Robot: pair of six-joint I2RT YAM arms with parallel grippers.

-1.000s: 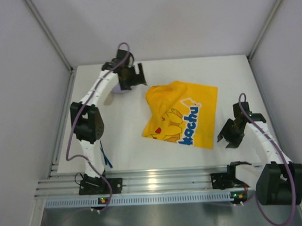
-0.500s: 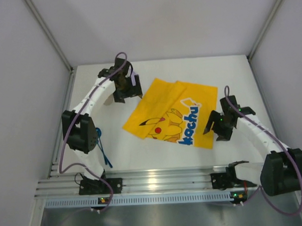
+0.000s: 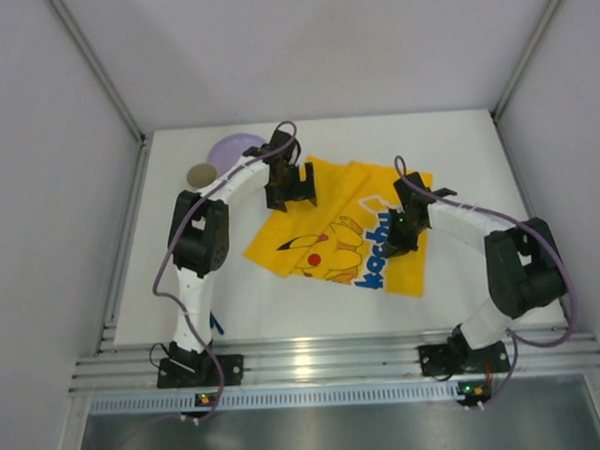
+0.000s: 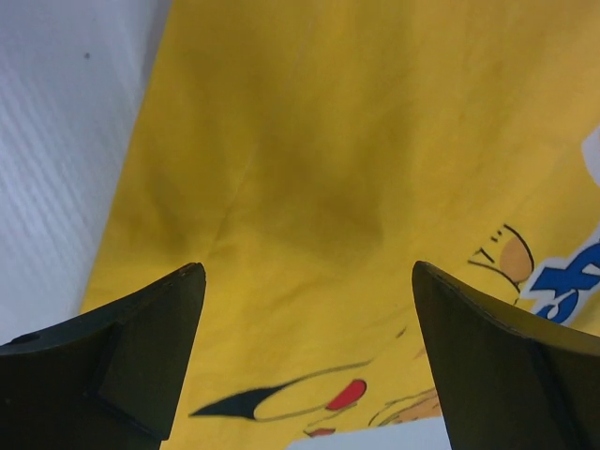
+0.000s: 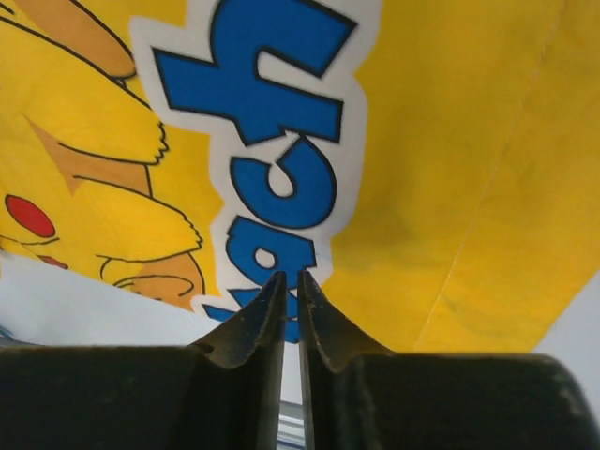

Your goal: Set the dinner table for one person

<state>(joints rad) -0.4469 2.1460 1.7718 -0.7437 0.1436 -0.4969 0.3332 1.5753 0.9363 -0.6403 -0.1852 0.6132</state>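
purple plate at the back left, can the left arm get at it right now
Probably yes: the purple plate lies bare right beside the left arm's forearm, and the left gripper, open over the yellow mat, holds nothing. Only a small brown disc sits near it.

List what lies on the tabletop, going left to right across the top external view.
Small brown disc → blue utensils → lilac plate → yellow Pikachu mat. The yellow Pikachu mat spreads beneath both tools.

Both arms bent inward, left tool (image 4: 305, 272) spread wide, right tool (image 5: 291, 277) pinched nearly together — both pointing down
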